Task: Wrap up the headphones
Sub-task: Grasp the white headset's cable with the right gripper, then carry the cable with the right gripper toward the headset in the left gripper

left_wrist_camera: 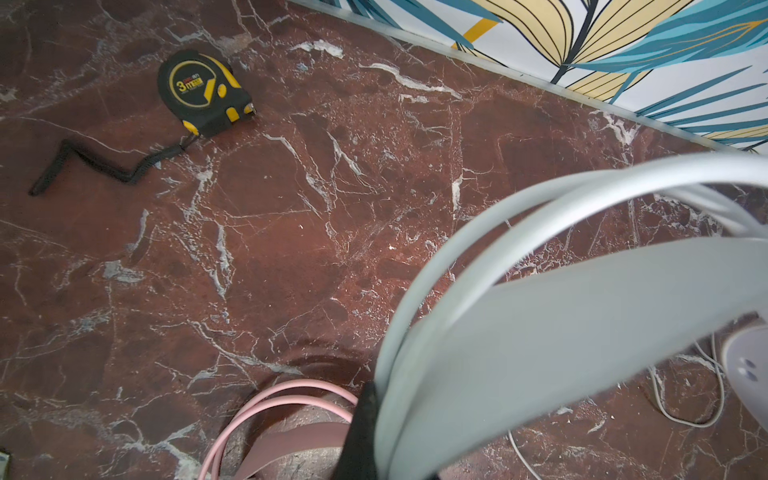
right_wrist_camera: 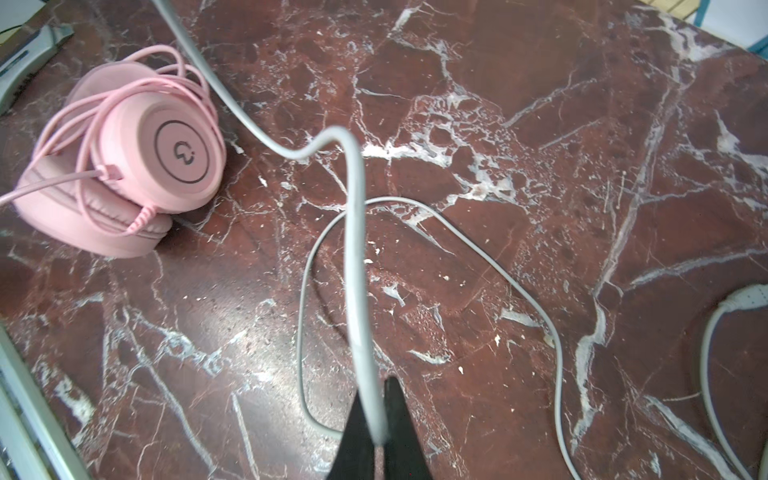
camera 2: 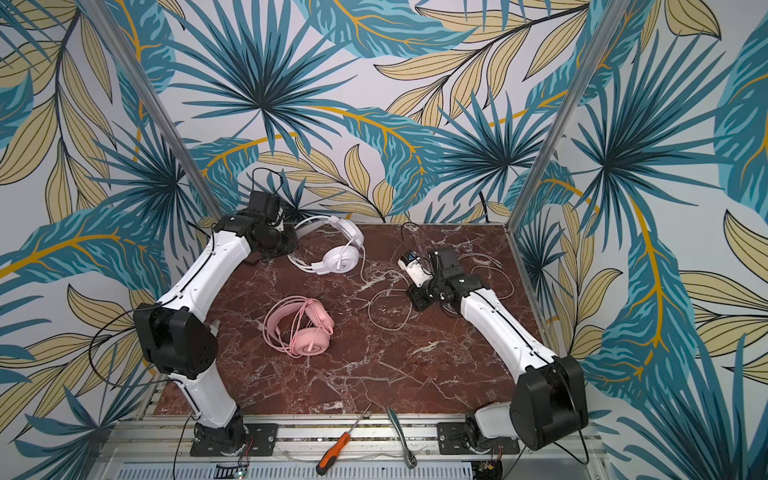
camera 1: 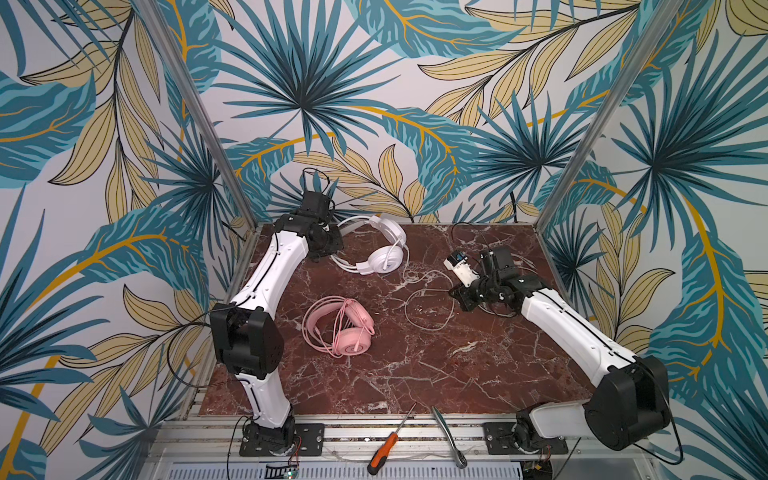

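Observation:
The white headphones (camera 1: 386,254) lie at the back of the marble table (camera 1: 457,374). My left gripper (camera 1: 332,249) is shut on their headband (left_wrist_camera: 540,332), which fills much of the left wrist view; one black finger (left_wrist_camera: 360,432) shows beside it. Their white cable (camera 1: 430,297) runs in loose loops to the right. My right gripper (right_wrist_camera: 376,436) is shut on that cable (right_wrist_camera: 353,232); in a top view it sits right of the loops (camera 2: 415,297). The pink headphones (camera 1: 345,328) lie centre-left with their cable wound round them, and neither gripper touches them (right_wrist_camera: 141,158).
A black and yellow tape measure (left_wrist_camera: 203,91) lies on the table in the left wrist view. An orange-handled screwdriver (camera 1: 384,451) and a ratchet wrench (camera 1: 449,436) rest on the front rail. Leaf-patterned walls and aluminium posts (camera 1: 195,112) close in the back and sides.

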You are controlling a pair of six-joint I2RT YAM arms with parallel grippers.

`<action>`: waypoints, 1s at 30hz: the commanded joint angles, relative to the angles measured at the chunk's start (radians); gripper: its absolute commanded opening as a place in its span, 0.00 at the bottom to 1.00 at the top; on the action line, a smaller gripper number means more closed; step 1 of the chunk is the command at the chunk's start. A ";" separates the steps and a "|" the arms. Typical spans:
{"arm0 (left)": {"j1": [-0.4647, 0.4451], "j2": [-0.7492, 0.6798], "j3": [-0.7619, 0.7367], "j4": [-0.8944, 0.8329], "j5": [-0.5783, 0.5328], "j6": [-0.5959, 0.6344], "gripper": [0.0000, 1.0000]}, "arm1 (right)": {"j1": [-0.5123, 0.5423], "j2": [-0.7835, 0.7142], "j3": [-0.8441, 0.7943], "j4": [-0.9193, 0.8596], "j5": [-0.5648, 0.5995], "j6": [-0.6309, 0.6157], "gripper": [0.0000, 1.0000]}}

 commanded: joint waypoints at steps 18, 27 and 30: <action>0.004 0.037 -0.019 0.023 -0.047 -0.047 0.00 | 0.194 0.185 0.470 -0.402 -0.164 -0.227 0.00; -0.012 0.031 -0.053 0.023 -0.077 -0.018 0.00 | 0.194 0.286 0.654 -0.449 -0.209 -0.127 0.00; -0.023 0.033 -0.053 0.023 -0.081 -0.005 0.00 | 0.194 0.317 0.699 -0.467 -0.195 -0.106 0.00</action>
